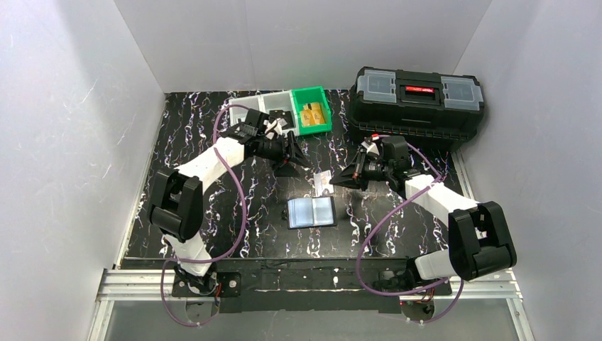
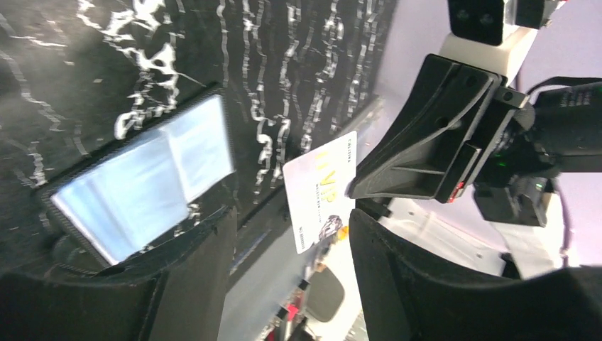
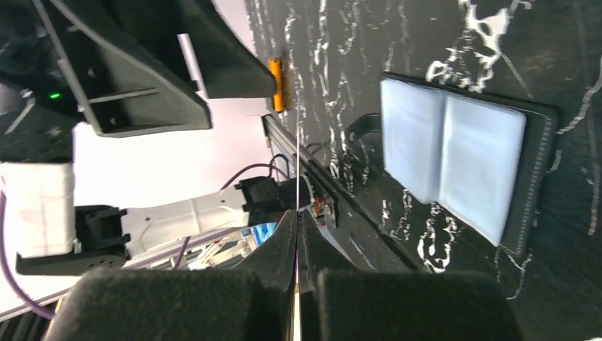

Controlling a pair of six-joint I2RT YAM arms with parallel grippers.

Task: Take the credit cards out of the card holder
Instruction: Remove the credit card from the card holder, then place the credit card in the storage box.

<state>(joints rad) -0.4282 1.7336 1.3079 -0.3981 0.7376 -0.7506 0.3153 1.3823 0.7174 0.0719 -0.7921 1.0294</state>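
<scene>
The card holder (image 1: 312,212) lies open on the black marbled table, its pale shiny pockets facing up; it also shows in the left wrist view (image 2: 142,185) and the right wrist view (image 3: 454,156). A whitish credit card (image 1: 323,180) with yellow lettering (image 2: 319,188) hangs above the table behind the holder. My right gripper (image 1: 336,182) is shut on one end of it, and in its own view (image 3: 298,217) the card (image 3: 297,142) is a thin edge-on line. My left gripper (image 1: 301,162) faces it from the left with its jaws apart (image 2: 291,220), the card lined up with the gap and neither finger touching it.
A big black toolbox (image 1: 419,99) stands at the back right. A green bin (image 1: 312,110) with yellow items and grey bins (image 1: 259,106) sit at the back centre. White walls close in the table on three sides.
</scene>
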